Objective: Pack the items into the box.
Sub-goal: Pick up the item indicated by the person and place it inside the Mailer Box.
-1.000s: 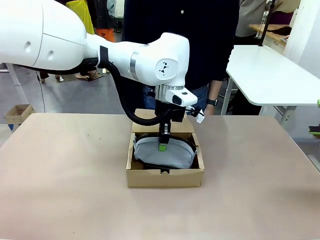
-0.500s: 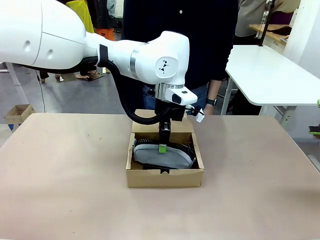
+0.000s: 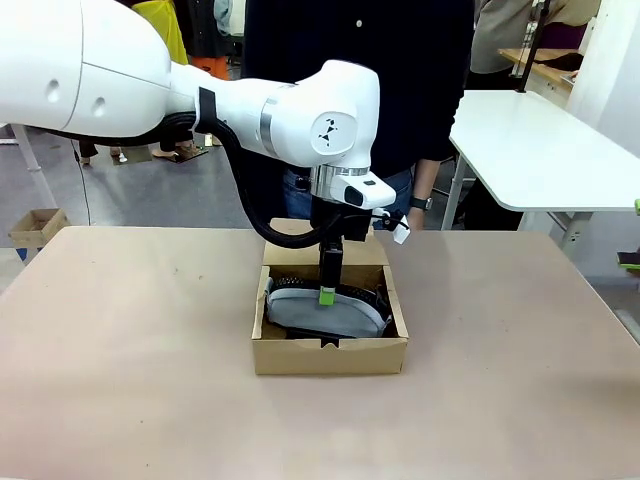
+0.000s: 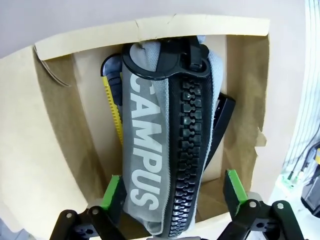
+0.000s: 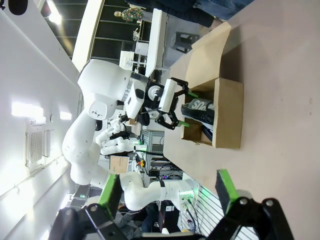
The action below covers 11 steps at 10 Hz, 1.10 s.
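Tan table (image 3: 130, 380) spread beneath the left gripper (image 3: 326, 297) and out well past it on every side; beyond the gripper, at the far edge, a person (image 3: 400, 90) in a dark top, a watch (image 3: 425, 204) on one wrist; farther back and off to the gripper's right, a white side table (image 3: 540, 150). White left arm (image 3: 120, 70) stretched in over the table, then bent straight down into the gripper. Directly under the gripper, the box (image 3: 330, 355), open at the top, its lid flap (image 3: 285, 245) standing back on the side away from the robot. Inside the box, right below the gripper, the pouch (image 4: 145, 150); lies along the box floor, black zipper (image 4: 187, 135) facing up, white CAMPUS lettering beside it. As for the gripper: hangs wide open astride the middle of the pouch, gripping nothing; one green pad (image 4: 114, 192) just beside the grey fabric, touching or not impossible to tell; the other pad (image 4: 235, 187) plainly apart from it. Wedged between pouch and box wall on the first pad's side, the utility knife (image 4: 117, 107), mostly hidden under the pouch; on the other pad's side, the stapler (image 4: 224, 112), likewise half covered. Well apart from the box, the right gripper (image 5: 167, 192); its fingers (image 5: 225, 190) spread wide, nothing between them, the left arm and the room beyond their tips.
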Each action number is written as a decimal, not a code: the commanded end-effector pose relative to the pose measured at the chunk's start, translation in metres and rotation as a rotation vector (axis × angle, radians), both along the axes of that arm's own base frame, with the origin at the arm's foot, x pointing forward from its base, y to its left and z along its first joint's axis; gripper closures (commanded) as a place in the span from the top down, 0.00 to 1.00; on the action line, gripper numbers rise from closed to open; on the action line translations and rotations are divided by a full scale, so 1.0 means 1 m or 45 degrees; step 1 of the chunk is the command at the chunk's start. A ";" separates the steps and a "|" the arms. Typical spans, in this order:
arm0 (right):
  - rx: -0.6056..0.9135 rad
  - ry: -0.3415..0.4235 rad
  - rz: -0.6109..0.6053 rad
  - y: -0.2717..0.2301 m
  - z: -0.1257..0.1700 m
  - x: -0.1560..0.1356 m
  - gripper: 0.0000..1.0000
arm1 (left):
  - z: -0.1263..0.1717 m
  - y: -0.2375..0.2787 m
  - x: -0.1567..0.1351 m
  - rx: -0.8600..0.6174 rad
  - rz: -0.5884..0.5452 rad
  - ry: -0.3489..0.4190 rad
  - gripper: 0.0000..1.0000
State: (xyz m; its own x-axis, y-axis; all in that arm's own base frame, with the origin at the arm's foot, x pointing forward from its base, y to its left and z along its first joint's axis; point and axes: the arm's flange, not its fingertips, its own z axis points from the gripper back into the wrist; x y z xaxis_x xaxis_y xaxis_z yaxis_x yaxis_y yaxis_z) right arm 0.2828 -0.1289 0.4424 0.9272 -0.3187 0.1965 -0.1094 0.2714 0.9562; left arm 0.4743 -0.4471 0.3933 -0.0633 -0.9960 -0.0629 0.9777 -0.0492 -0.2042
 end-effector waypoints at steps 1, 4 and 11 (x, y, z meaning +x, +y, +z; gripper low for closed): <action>0.000 0.020 0.009 -0.001 0.003 -0.002 1.00 | 0.019 0.010 -0.011 -0.050 -0.059 0.009 1.00; 0.000 0.020 0.009 -0.001 0.003 -0.002 1.00 | 0.094 0.059 -0.031 -0.217 -0.142 0.060 1.00; 0.000 0.020 0.009 -0.001 0.003 -0.002 1.00 | 0.167 0.345 -0.085 -1.273 0.972 0.460 1.00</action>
State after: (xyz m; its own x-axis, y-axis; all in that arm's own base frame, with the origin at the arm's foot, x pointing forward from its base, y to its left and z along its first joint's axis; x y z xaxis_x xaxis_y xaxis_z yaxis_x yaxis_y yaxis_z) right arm 0.2828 -0.1291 0.4421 0.9276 -0.3186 0.1951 -0.1080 0.2711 0.9565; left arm 0.4080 -0.1261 0.5821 0.4434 -0.7143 0.5414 0.8488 0.1405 -0.5097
